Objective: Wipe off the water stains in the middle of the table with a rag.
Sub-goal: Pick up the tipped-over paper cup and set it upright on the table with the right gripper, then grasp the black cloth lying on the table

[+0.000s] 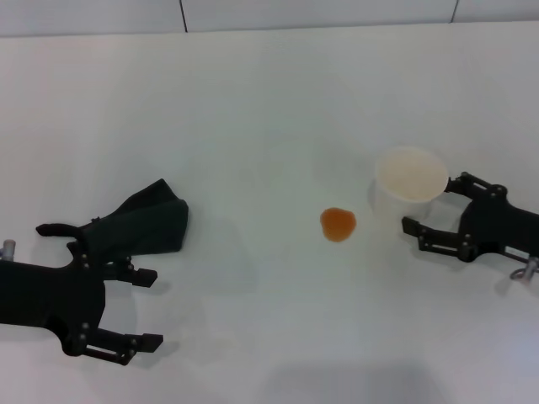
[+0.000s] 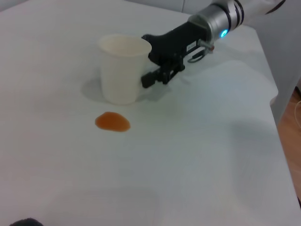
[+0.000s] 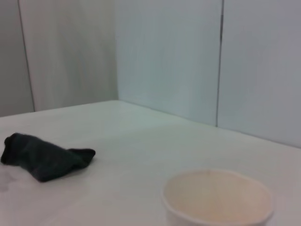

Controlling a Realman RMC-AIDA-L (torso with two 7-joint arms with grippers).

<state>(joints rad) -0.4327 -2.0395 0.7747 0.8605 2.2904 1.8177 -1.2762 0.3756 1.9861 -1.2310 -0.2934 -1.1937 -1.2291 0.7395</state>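
Stain (image 1: pixel 338 224): orange blot, mid bench (image 1: pixel 253 101), just left of the cup (image 1: pixel 409 183).
Rag (image 1: pixel 143 225): near left, on the bench.
Left tool (image 1: pixel 114 307): spread wide, upper finger just in front of the rag, gripping nothing.
Right tool (image 1: pixel 429 215): spread around the cup.

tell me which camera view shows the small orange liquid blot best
The left wrist view: the small round orange liquid blot lies unobstructed on the plain white table, beside the pale translucent cup. The head view shows it too, smaller, near the middle. The right wrist view misses it entirely.
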